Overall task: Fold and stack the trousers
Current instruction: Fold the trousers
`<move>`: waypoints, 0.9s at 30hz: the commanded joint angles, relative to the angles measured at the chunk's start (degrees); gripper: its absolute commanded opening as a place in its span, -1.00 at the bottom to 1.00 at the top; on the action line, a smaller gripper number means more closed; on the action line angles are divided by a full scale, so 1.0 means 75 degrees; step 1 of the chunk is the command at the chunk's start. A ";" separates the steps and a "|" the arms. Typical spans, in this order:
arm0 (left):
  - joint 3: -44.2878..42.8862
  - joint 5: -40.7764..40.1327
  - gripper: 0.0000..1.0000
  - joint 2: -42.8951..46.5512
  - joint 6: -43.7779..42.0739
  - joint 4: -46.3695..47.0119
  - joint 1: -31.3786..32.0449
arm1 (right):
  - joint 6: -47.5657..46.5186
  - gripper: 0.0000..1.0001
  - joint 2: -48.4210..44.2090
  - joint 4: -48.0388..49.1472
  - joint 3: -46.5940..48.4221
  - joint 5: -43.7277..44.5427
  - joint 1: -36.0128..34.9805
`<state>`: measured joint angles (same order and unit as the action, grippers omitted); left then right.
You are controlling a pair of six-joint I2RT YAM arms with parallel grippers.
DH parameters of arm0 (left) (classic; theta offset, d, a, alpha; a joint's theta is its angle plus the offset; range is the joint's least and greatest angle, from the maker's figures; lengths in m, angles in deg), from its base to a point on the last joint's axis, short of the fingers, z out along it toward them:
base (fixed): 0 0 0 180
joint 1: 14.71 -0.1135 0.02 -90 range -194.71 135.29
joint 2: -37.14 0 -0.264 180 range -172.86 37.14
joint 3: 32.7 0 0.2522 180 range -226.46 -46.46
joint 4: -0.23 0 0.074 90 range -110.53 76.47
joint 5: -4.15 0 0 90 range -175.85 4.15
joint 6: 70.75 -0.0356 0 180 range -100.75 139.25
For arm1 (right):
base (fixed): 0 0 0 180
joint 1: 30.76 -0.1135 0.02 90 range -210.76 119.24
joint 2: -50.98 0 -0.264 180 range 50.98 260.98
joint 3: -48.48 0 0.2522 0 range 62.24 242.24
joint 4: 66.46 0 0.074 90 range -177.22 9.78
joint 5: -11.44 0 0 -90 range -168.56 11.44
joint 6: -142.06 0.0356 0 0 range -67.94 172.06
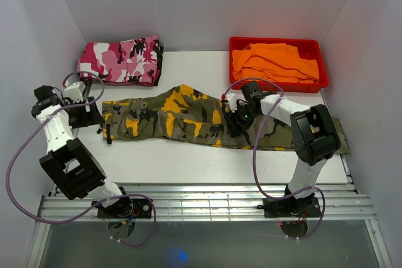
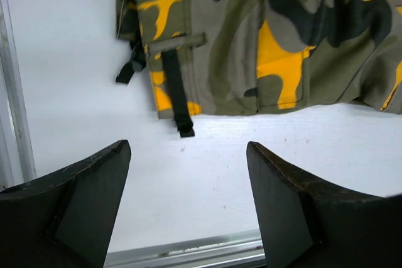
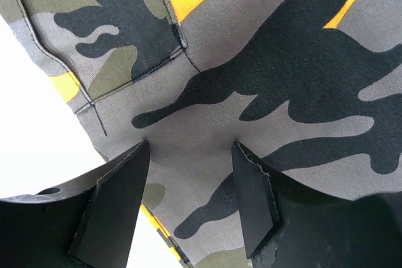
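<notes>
No writing, label, brand, number or sign is legible in any view, neither on the yellow camouflage trousers [image 1: 188,116] nor on the red bin [image 1: 276,41].

The spread trousers [image 1: 182,114] lie lengthwise across the middle of the surface [image 1: 176,155]. Behind their left end sits a folded pair [image 1: 122,62]. Behind their right half stands a bin [image 1: 276,41] with cloth [image 1: 273,62] in it. The left end effector [image 1: 94,117] hangs just off their left end, and the right end effector [image 1: 235,120] is over their right half.
</notes>
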<state>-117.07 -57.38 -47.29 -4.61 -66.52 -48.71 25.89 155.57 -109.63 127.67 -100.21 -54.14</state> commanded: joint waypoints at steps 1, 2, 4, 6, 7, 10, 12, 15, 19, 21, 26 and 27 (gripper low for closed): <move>0.0344 0.0890 0.71 -0.0635 -0.0557 -0.0669 -0.0563 | -0.0553 0.25 0.0819 -0.0567 -0.0685 0.1164 0.0093; 0.0379 0.1147 0.71 -0.0801 -0.0534 -0.0657 -0.0750 | -0.0588 0.26 0.0831 -0.0602 -0.0662 0.1176 0.0082; 0.0438 0.1336 0.71 -0.1233 -0.0324 -0.0447 -0.0996 | -0.0635 0.26 0.0925 -0.0707 -0.0533 0.1176 0.0093; 0.0450 0.1675 0.71 -0.1446 -0.0113 -0.0202 -0.1080 | -0.0635 0.26 0.1030 -0.0836 -0.0427 0.1117 0.0093; 0.0484 0.1723 0.71 -0.1551 -0.0042 -0.0096 -0.1080 | -0.0635 0.26 0.1042 -0.0860 -0.0346 0.1071 0.0093; 0.0671 0.1864 0.72 -0.1844 0.0401 0.0490 -0.1080 | -0.0717 0.27 0.1159 -0.0977 -0.0193 0.0988 0.0093; 0.0742 0.1818 0.72 -0.2137 0.0590 0.0945 -0.1080 | -0.0811 0.27 0.1218 -0.1012 -0.0134 0.1058 0.0093; 0.0895 0.1770 0.71 -0.2535 0.1012 0.1579 -0.1092 | -0.0940 0.27 0.1346 -0.1082 0.0030 0.1234 0.0093; 0.1058 0.1736 0.58 -0.3040 0.1329 0.2002 -0.1022 | -0.1057 0.26 0.1499 -0.1282 0.0229 0.1339 0.0093; 0.1223 0.1759 0.52 -0.3250 0.1446 0.2213 -0.1022 | -0.1092 0.26 0.1546 -0.1364 0.0276 0.1386 0.0093; 0.1493 0.2343 0.35 -0.3684 0.1739 0.2671 -0.0940 | -0.1127 0.26 0.1569 -0.1376 0.0253 0.1492 0.0082; 0.1481 0.2391 0.31 -0.3778 0.1832 0.2683 -0.0928 | -0.1127 0.25 0.1581 -0.1411 0.0276 0.1504 0.0093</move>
<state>-108.70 -37.25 -70.93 8.48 -50.54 -56.71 20.21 159.92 -117.85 133.84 -100.82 -54.18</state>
